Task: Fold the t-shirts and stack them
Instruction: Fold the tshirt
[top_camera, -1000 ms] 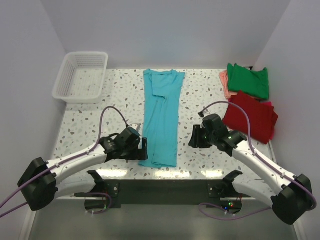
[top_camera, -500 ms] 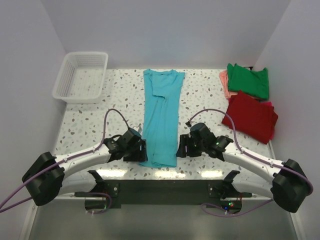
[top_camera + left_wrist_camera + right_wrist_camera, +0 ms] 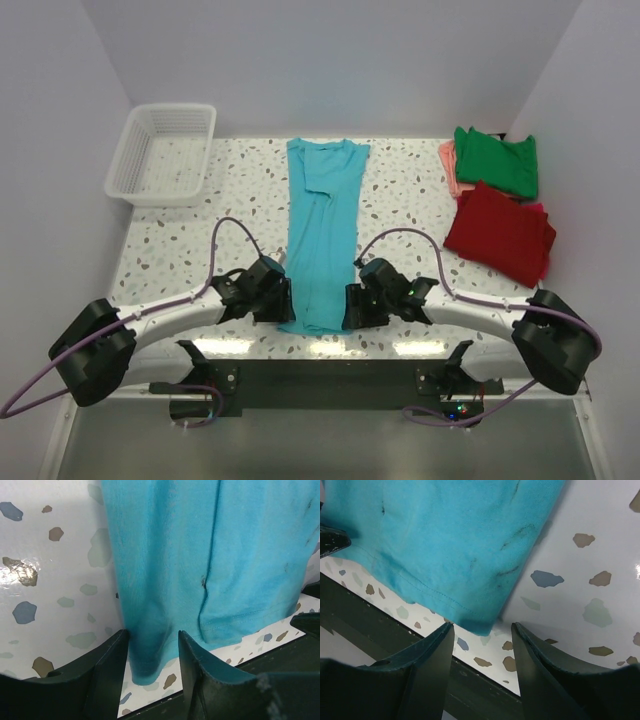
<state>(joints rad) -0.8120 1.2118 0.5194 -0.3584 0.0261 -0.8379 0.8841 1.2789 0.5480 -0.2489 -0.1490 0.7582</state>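
So the long folded turquoise cotton t-shirt (image 3: 322,235) lies flat mid speckled white table (image 3: 170,245), left gripper (image 3: 152,647) at its near left corner, jaws apart with cloth between, right gripper (image 3: 482,630) spread wide right at the other corner.

Left tool (image 3: 151,660) is down low, jaws apart, straddling the hem corner of the turquoise t-shirt (image 3: 200,545), which lies flat on the speckled tabletop (image 3: 50,580).
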